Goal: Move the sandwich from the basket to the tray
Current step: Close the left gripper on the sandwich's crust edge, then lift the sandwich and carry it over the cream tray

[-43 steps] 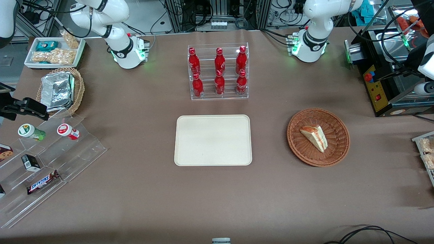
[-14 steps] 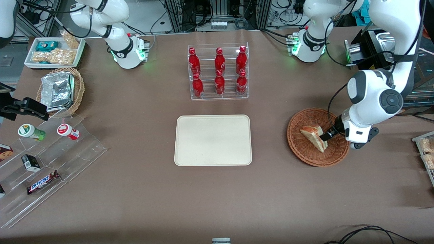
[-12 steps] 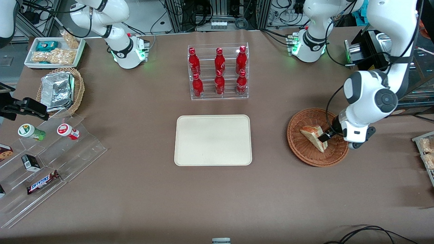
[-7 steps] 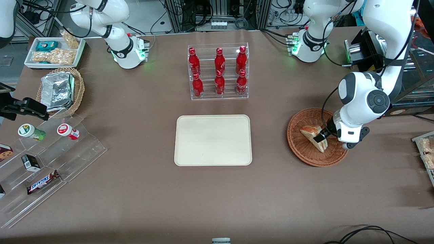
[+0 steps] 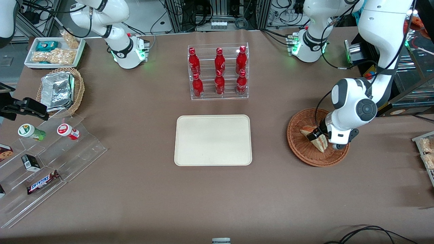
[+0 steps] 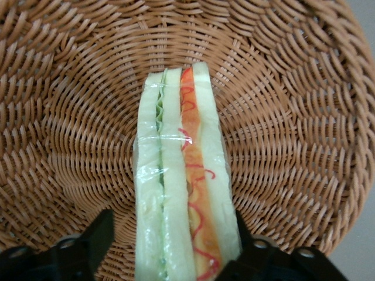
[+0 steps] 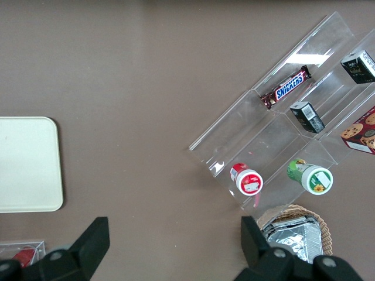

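Snack tray and foil-packet basket at the parked arm's end of the table; clear stepped rack nearer the camera than those, with two small cups and a Snickers bar.

Mid-table: bottle rack of six red bottles. Tray nearer the camera than the rack, nothing on it.

Working arm's end: basket well apart from the tray. Sandwich lies in the basket, wrapped in clear film, filling edge up. Gripper down in the basket, fingers spread, one on either side of the sandwich, not visibly pressing it.
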Available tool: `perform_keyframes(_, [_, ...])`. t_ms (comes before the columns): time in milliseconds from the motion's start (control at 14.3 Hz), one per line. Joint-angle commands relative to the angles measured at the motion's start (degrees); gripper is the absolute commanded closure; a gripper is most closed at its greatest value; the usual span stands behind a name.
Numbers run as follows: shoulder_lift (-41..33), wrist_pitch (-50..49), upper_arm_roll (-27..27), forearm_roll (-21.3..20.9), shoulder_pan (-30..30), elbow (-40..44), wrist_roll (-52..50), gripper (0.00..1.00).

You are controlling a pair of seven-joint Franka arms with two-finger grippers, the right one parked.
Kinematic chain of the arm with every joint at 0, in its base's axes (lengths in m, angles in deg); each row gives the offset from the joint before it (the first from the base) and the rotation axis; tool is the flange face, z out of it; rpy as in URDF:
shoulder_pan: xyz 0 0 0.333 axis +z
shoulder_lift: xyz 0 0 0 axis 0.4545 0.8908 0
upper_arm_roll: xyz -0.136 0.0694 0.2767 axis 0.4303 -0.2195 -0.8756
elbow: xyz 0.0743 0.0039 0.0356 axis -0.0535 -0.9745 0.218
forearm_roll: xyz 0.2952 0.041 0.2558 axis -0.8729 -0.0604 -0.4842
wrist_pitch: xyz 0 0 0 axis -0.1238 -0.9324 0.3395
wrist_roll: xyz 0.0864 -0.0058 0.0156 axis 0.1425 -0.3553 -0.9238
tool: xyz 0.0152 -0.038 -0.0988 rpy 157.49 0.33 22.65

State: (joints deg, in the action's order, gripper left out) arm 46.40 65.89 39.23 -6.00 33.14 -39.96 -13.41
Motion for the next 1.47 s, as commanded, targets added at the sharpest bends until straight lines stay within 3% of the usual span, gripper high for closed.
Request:
perform_keyframes(0, [-0.55,-0.74,-0.27,0.32,-0.57,-0.14,-0.66,0.76])
perform_keyframes(70, [-0.99,-1.88,-0.27,0.23,-0.57,-0.05,-0.32,0.88])
perform_keyframes(140, [-1.95,-2.85,-0.27,0.23,-0.57,0.21,-0.05,0.93])
perform_keyframes(350, [-7.57,-9.94,-0.01,-0.47,-1.53,1.87,1.00,0.94])
perform_keyframes(490, [-9.87,-18.03,0.17,-0.73,-5.30,6.17,3.73,0.94])
perform_keyframes(770, [-7.16,-20.00,0.17,-1.17,-18.64,11.55,2.59,0.92])
perform_keyframes(980, [2.66,-19.91,0.17,-1.17,-29.11,21.09,2.24,0.92])
perform_keyframes(1120, [11.62,-19.91,-0.35,-1.69,-37.01,30.84,-4.66,0.90])
perform_keyframes(1260, [20.32,-19.91,-0.10,-8.78,-41.33,40.43,-13.89,0.90])
perform_keyframes(1400, [26.75,-19.47,-0.09,-11.45,-44.68,47.03,-18.93,0.87])
